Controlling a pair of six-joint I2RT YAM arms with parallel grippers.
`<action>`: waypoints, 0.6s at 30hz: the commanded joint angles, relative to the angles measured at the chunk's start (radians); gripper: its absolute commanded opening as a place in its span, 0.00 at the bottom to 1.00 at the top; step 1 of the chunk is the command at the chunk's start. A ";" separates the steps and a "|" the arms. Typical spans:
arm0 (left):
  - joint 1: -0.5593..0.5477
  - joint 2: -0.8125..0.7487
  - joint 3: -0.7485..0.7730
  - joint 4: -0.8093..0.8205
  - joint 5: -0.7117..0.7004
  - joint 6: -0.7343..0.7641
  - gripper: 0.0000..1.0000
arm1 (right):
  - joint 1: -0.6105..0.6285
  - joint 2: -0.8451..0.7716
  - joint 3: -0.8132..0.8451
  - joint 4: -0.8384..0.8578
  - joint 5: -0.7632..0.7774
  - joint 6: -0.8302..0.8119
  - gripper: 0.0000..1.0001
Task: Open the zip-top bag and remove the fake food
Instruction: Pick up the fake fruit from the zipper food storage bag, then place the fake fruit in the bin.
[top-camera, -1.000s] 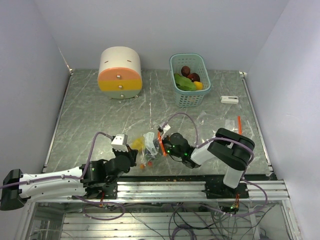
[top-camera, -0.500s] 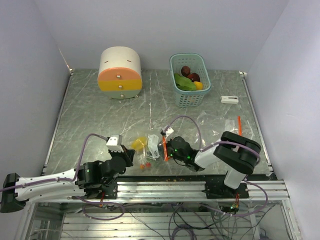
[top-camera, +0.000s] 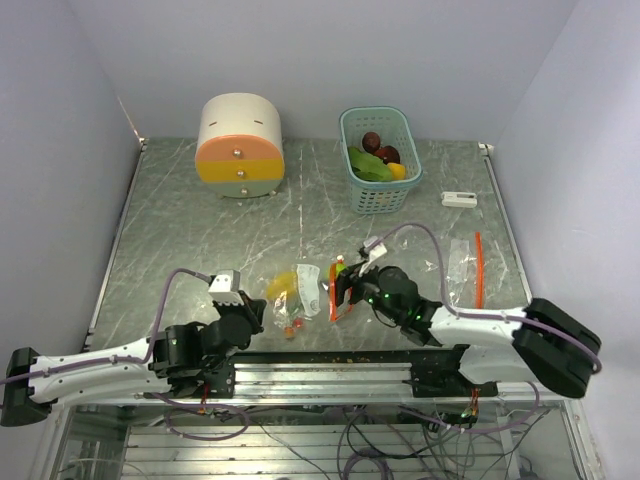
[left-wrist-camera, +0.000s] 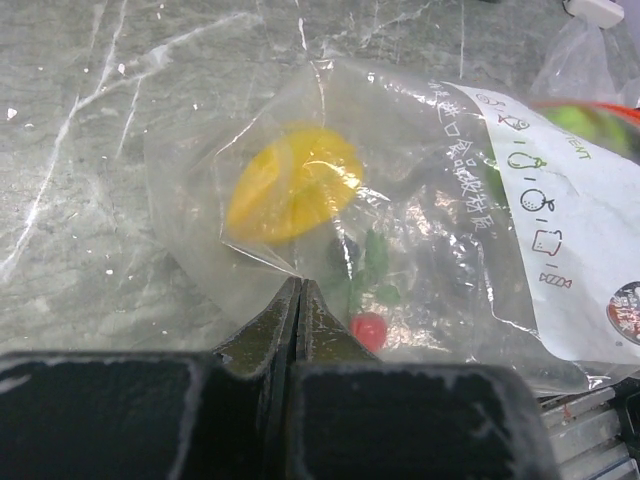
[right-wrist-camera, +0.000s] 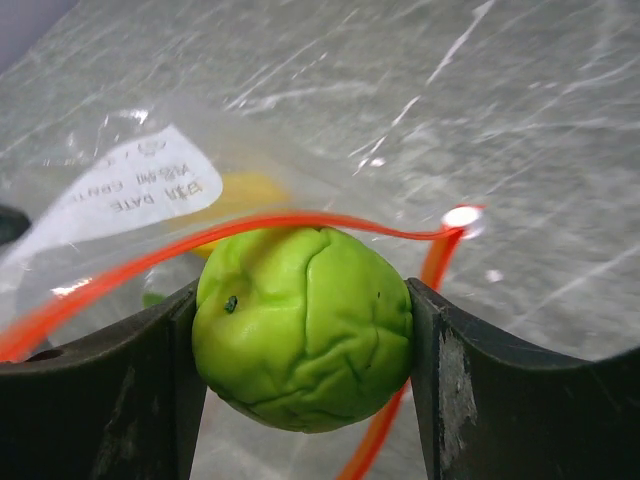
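Left claw: the left claw (left-wrist-camera: 298, 296) is closed tight. It pinches the near edge of the zip-top bag (left-wrist-camera: 430, 190).
Right claw: the right claw (right-wrist-camera: 305, 385) grips a lime-green fruit (right-wrist-camera: 303, 320), one finger on each side. The fruit is bumpy and round.
Bag: the clear bag lies flat on the worktop (top-camera: 190, 240), near the front edge, between the two claws. It has a white label on it.
Bag opening: the orange zip strip (right-wrist-camera: 130, 268) curves right behind the green fruit. I cannot tell if the fruit is all the way out of the bag.
Inside the bag: a yellow piece (left-wrist-camera: 295, 182), a small red piece (left-wrist-camera: 368, 328) and a bit of green leaf (left-wrist-camera: 374, 262).
Basket: a blue-green basket (top-camera: 378, 196) stands at the back of the worktop, well apart from the bag. More fake food (top-camera: 368, 166) sits in it: green, dark red and yellow.
Drawer box: a round cream-and-orange drawer box (top-camera: 240, 140) stands at the back left.
Other things: another clear bag (top-camera: 458, 262) with an orange strip lies on the right, and a small white thing (top-camera: 460, 199) lies behind it.
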 joint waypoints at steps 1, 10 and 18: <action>-0.004 0.023 0.003 -0.006 -0.030 -0.002 0.07 | -0.069 -0.136 -0.010 -0.113 0.036 -0.039 0.60; -0.004 0.083 0.010 0.050 -0.014 0.017 0.07 | -0.243 -0.266 0.103 -0.268 -0.039 -0.101 0.60; -0.004 0.104 0.016 0.056 -0.013 0.021 0.07 | -0.404 -0.096 0.405 -0.373 -0.013 -0.196 0.60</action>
